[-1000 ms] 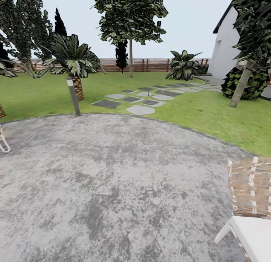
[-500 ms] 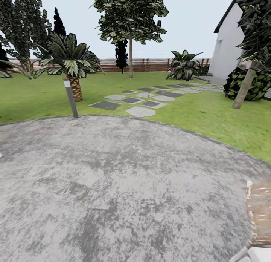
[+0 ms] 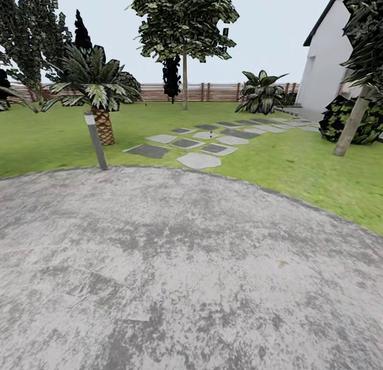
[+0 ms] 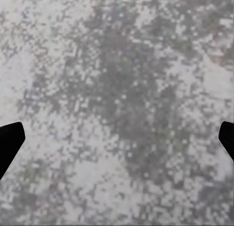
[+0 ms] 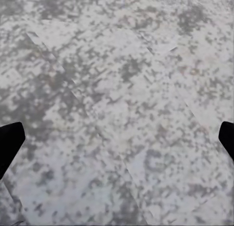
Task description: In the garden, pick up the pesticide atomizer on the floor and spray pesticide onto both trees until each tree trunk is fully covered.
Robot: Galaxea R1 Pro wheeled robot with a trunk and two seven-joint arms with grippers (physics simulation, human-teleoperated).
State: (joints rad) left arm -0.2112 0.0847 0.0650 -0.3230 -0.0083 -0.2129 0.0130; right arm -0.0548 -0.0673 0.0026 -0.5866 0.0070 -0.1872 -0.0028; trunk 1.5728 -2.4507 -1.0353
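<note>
Since the earlier head pictures the whole view has moved forward, so the woven wicker chair and its white seat at the lower right have slid out of frame; that is the camera moving forward, not the garden's things moving.

Much is cut off or unclear. At the right edge of the head view, a slanted grey-tan trunk (image 3: 351, 123) rises into blocky green leaves cropped by the frame, with a dark leafy bush (image 3: 372, 122) behind it and the white house wall (image 3: 324, 66) partly hidden. A tiny dark speck sits on the far grey stepping stones (image 3: 199, 160); it is too small to identify, and I cannot tell where the atomizer is.

At centre top stands a tall tree with a thin pale trunk (image 3: 184, 82) and a blocky green crown. Behind it runs the brown horizontal-slat wooden fence (image 3: 213, 91). Left of centre are a short palm with a scaly trunk (image 3: 103, 126) and a slim grey post with a white cap (image 3: 96, 141) at the lawn's edge. The green grass lawn (image 3: 298, 167) curves around the mottled grey round paved patio (image 3: 175, 263), rough and blotchy.

In each wrist view the camera looks down at that pavement. The left gripper (image 4: 117, 138) shows two black fingertips (image 4: 9, 140) at opposite edges, spread wide, holding nothing. The right gripper (image 5: 117, 138) shows the same: dark tips (image 5: 9, 140) far apart, empty.
</note>
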